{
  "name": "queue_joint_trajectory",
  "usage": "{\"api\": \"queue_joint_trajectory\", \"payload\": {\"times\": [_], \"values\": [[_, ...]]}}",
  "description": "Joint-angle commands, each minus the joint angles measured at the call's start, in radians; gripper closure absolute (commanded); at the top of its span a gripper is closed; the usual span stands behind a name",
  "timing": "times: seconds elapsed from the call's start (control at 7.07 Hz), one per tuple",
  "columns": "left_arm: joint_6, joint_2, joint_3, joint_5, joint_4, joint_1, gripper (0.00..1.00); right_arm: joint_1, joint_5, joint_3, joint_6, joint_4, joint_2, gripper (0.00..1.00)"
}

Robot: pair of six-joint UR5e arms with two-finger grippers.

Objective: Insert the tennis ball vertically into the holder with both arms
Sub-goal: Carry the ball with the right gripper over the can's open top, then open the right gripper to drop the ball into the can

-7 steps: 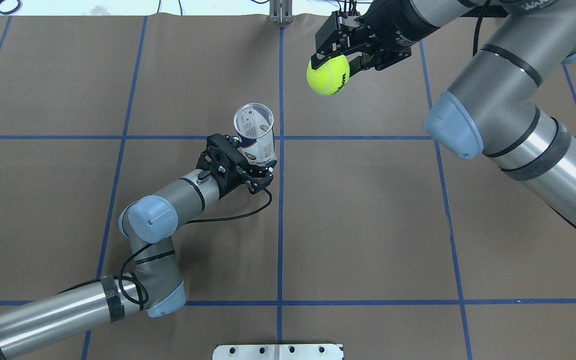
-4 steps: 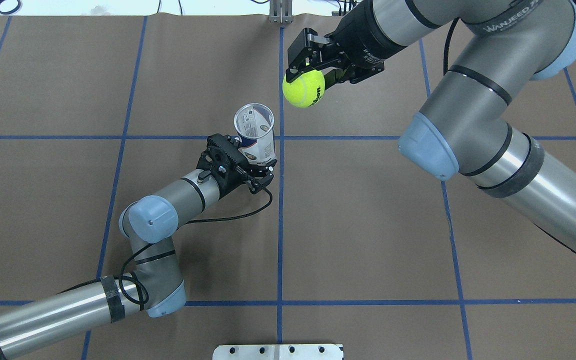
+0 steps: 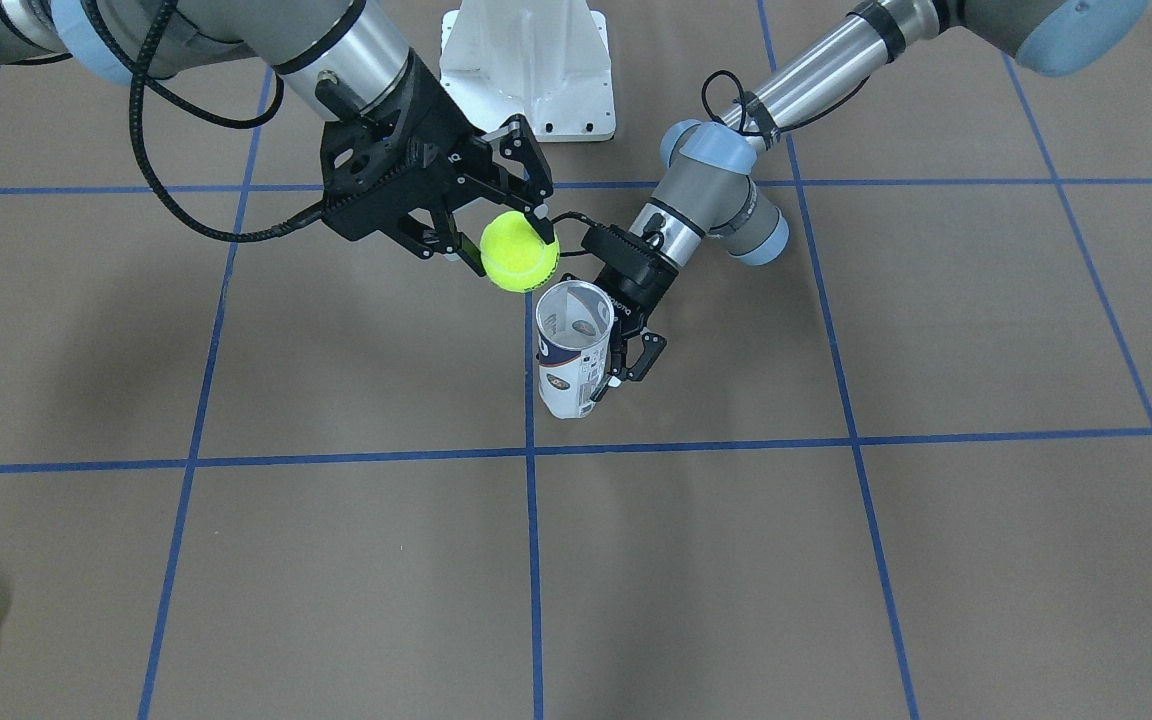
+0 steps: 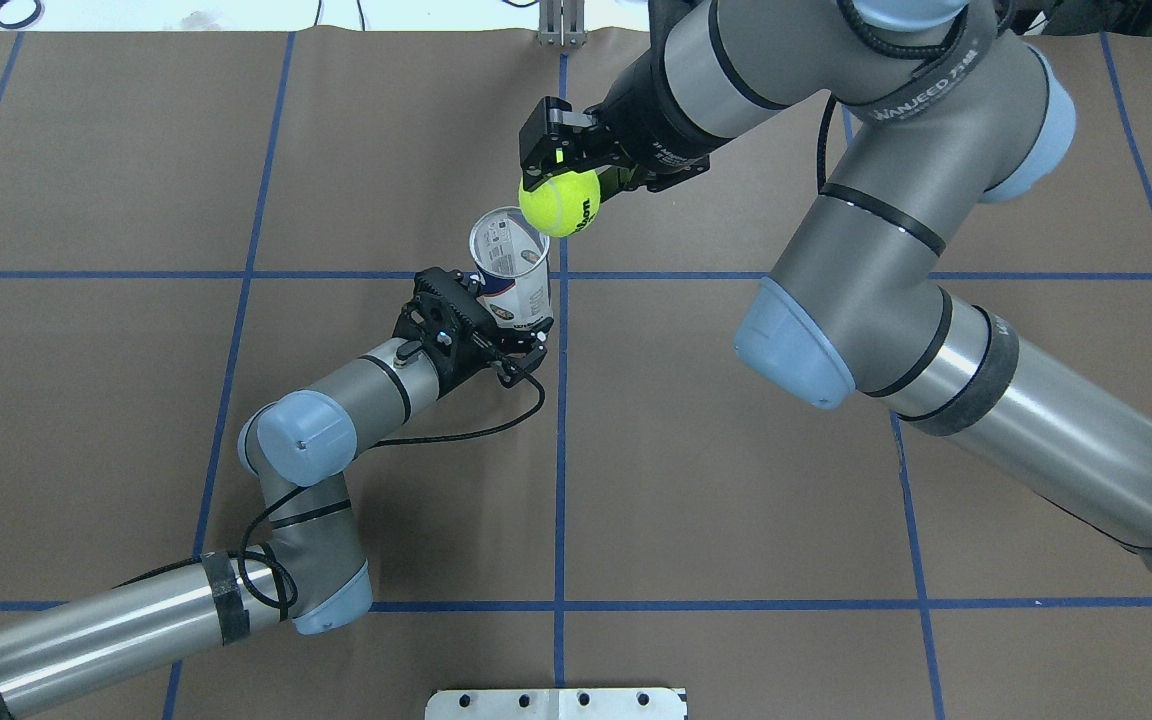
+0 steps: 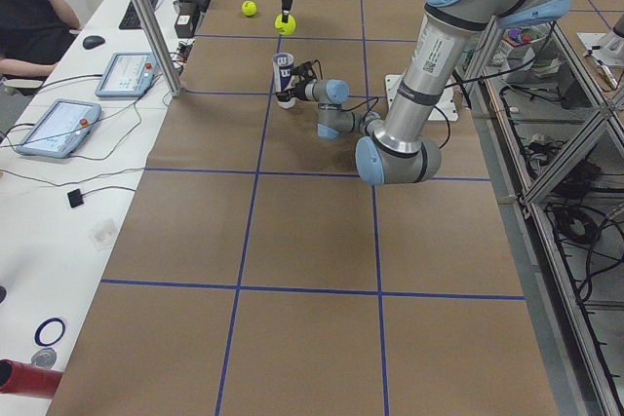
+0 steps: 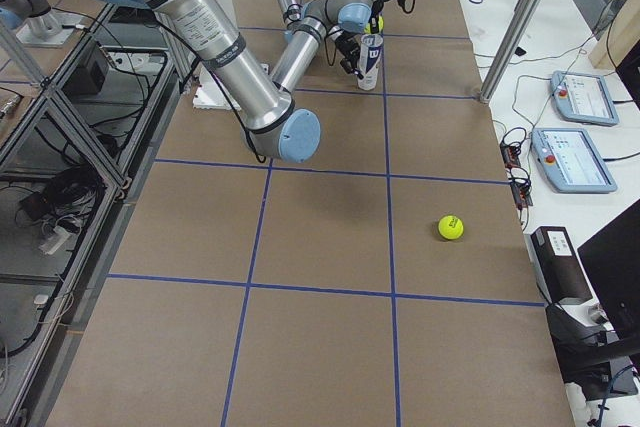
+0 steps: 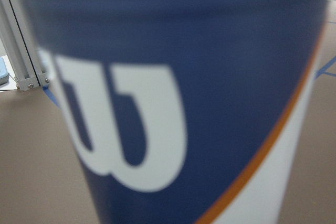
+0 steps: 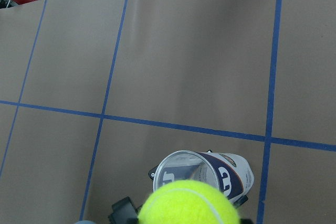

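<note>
While the holder (image 4: 511, 265) stays put, the ball (image 4: 560, 202) has neared it.

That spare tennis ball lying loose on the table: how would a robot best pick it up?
Probably from straight above, with the tool fingers closing across the widest middle of the spare ball. It is round and rests on the flat table, so a sideways push would likely roll it away. No side looks better than another.

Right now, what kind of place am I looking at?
Probably a robotics lab: left arm and right arm over a tape-gridded table, control tablets on a side bench, aluminium frame posts.
</note>
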Motion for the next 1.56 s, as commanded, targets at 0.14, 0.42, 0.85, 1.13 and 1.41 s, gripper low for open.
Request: {"api": "queue_joint_trajectory", "payload": {"times": [0.14,0.42,0.85,1.13,1.41], "values": [[-0.001,-0.002,0.0,0.0,0.0,0.0,0.14,-0.035,-0.067,-0.142,-0.002,-0.001,0.108,1.0],[0.001,-0.003,0.0,0.0,0.002,-0.001,0.14,-0.063,-0.099,-0.152,0.001,0.001,0.11,1.0],[0.001,-0.003,0.0,0.0,0.002,-0.001,0.14,-0.063,-0.097,-0.143,-0.004,0.001,0.098,1.0],[0.002,-0.002,0.0,0.0,0.002,-0.001,0.14,-0.063,-0.103,-0.141,-0.014,0.001,0.084,0.03],[0.002,-0.002,0.0,0.0,0.002,-0.003,0.14,-0.064,-0.125,-0.129,-0.001,0.001,0.08,0.01]]}}
